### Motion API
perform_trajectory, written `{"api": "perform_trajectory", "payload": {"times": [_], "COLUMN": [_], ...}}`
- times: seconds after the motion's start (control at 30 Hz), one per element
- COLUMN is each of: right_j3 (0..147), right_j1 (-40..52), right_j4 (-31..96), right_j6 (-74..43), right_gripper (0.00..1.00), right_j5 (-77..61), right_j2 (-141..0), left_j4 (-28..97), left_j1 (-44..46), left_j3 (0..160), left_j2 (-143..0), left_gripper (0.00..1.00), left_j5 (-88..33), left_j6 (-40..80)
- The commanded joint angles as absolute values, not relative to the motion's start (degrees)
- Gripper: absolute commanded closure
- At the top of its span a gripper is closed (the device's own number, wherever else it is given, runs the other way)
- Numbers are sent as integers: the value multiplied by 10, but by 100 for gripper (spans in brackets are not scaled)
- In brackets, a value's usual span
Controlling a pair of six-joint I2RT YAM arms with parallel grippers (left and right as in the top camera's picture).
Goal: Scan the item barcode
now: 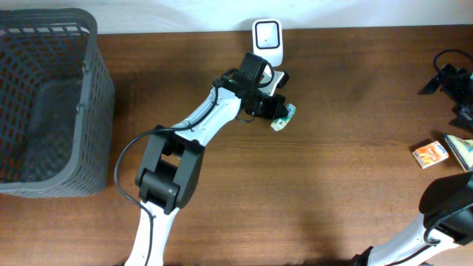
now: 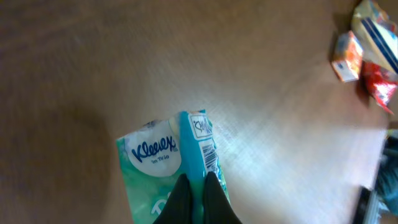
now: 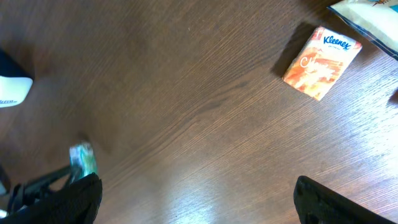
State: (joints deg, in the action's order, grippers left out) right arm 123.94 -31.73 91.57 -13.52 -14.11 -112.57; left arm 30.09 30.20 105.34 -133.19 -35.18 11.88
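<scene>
Reading "Kleenex", green tissue pack [image 2: 149, 180] with barcode [image 2: 209, 157] on edge

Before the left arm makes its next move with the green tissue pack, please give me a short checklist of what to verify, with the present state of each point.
1. Left pincer shut on the tissue pack: ok.
2. Barcode not covered by the pincer: ok.
3. Barcode turned toward the scanner: cannot tell.
4. Pack close beside the scanner: ok.
5. Right pincer open, empty and away from the scanner: ok.
</scene>
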Motion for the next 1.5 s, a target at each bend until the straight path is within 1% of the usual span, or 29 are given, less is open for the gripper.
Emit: {"api": "perform_trajectory", "payload": {"times": [0.0, 0.13, 0.27, 0.3, 0.33, 0.37, 0.4, 0.67, 0.8, 0.87, 0.97, 1.1, 1.17, 1.23, 1.3, 1.37, 1.4, 1.43, 1.47], "right_j3": [1242, 1242, 1242, 1242, 1242, 1242, 1242, 1242, 1242, 1242, 1242, 1242, 1242, 1242, 1242, 1242, 1242, 1242, 1242], "right_j1": [-318, -318, -318, -318, -318, -318, -318, -318, -318, -318, -318, -318, -318, -318, -318, -318, -318, -318, -318], "right_j4": [917, 917, 917, 917, 917, 917, 917, 917, 917, 917, 917, 917, 917, 917, 917, 917, 917, 917, 917], "right_j6": [-135, -135, -135, -135, -135, -135, -135, -135, -135, -135, -135, -135, -135, -135, -135, -135, -135, -135, -135], "right_gripper": [1, 2, 2, 2, 2, 2, 2, 2, 2, 2, 1, 2, 2, 1, 2, 2, 2, 2, 2], "right_j5": [-144, -144, -144, -144, -144, -144, -144, -144, -144, -144, -144, -144, -144, -144, -144, -144, -144, -144, -144], "right_j2": [-1129, -1129, -1129, -1129, -1129, -1129, -1129, -1129, -1129, -1129, -1129, -1129, -1129, -1129, -1129, -1129, -1129, -1129, -1129], "left_j4": [246, 203, 211, 214, 215, 215, 215, 215, 215, 214, 199, 180, 203, 224, 240, 241, 241, 241, 241], "left_j1": [299, 299, 299, 299, 299, 299, 299, 286, 273, 260, 241, 224, 224, 224, 224, 224, 225, 226, 225], "left_j3": [1050, 1050, 1050, 1050, 1050, 1050, 1050, 1058, 1065, 1074, 1083, 1083, 1082, 1081, 1081, 1081, 1084, 1089, 1094], "left_j2": [-1362, -1378, -1391, -1391, -1391, -1391, -1391, -1391, -1391, -1391, -1391, -1391, -1391, -1391, -1391, -1391, -1391, -1391, -1391], "left_gripper": [100, 100, 100, 93, 75, 69, 69, 74, 76, 77, 84, 85, 87, 89, 88, 88, 95, 99, 100], "left_j5": [-349, -340, -263, -249, -241, -241, -241, -244, -248, -298, -399, -545, -544, -509, -463, -456, -456, -456, -456], "left_j6": [124, 124, 124, 124, 124, 124, 124, 125, 184, 217, 282, 325, 325, 323, 302, 273, 252, 241, 233]}}
